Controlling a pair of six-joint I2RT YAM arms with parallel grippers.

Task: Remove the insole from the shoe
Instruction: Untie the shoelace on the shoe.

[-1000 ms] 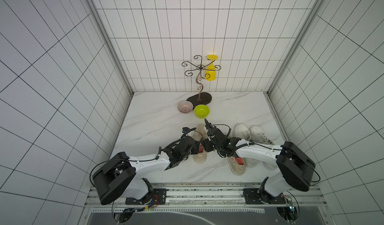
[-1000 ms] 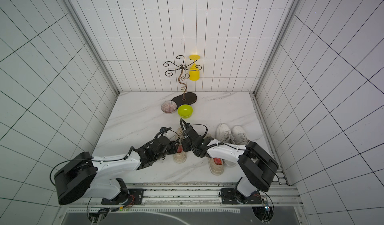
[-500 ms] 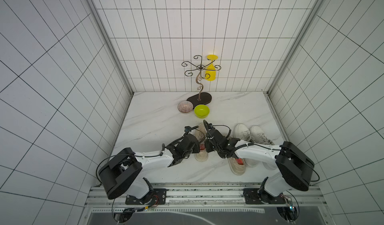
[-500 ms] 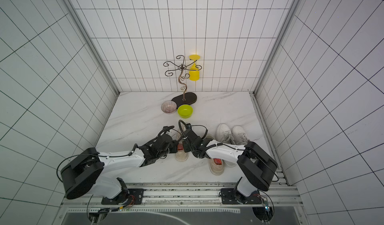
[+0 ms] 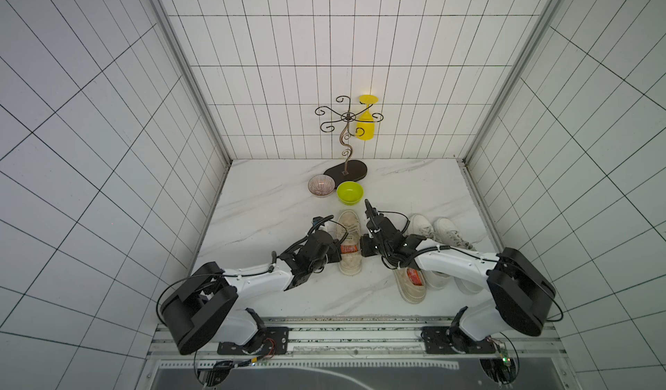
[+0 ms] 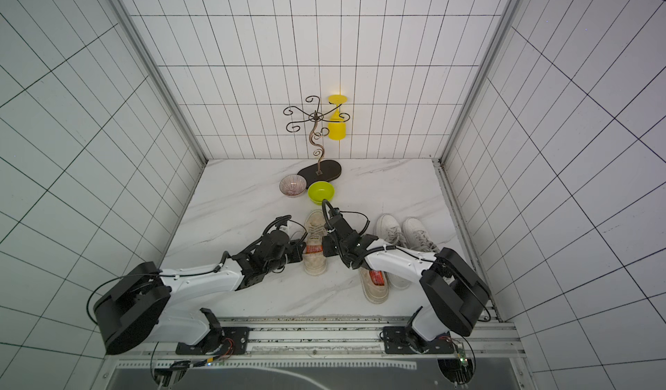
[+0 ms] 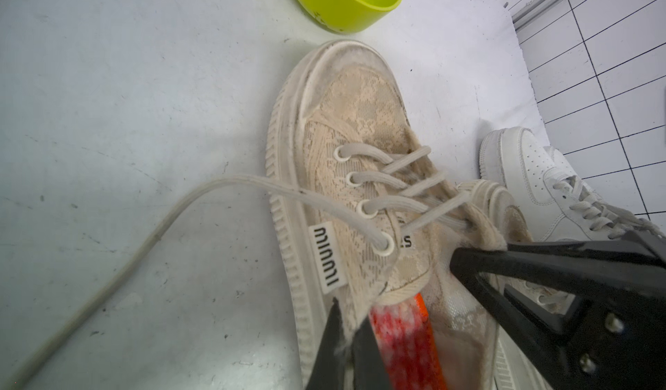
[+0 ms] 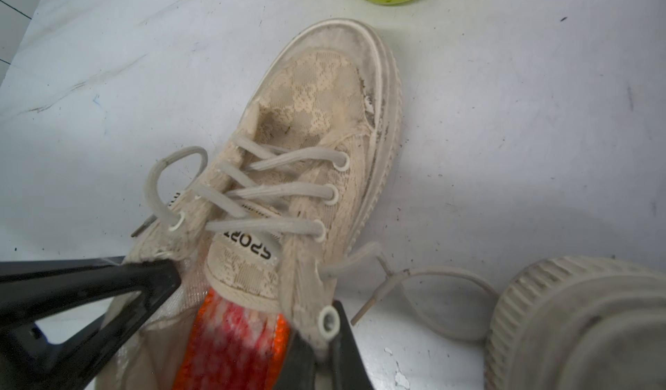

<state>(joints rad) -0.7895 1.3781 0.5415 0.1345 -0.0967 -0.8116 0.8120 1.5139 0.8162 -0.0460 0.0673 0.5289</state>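
A beige mesh shoe [image 5: 349,233] [image 6: 316,233] lies mid-table, toe toward the back wall, with a red-orange insole [image 7: 396,341] [image 8: 230,341] showing inside its opening. My left gripper [image 7: 347,348] [image 5: 338,254] is shut on the shoe's left side wall by the collar. From the opposite side, my right gripper [image 8: 320,359] [image 5: 363,249] is shut on the right side wall at the top eyelet. Neither gripper touches the insole. The laces [image 7: 216,186] hang loose.
A second beige shoe [image 5: 411,283] with a red insole lies under my right arm. A pair of white sneakers [image 5: 436,231] stands beside it. A green bowl [image 5: 349,192], a patterned bowl [image 5: 320,185] and a wire stand [image 5: 345,170] holding a yellow glass sit behind.
Both grippers have closed, each pinching one side wall of the shoe's opening. The left arm has moved outward, to the left.
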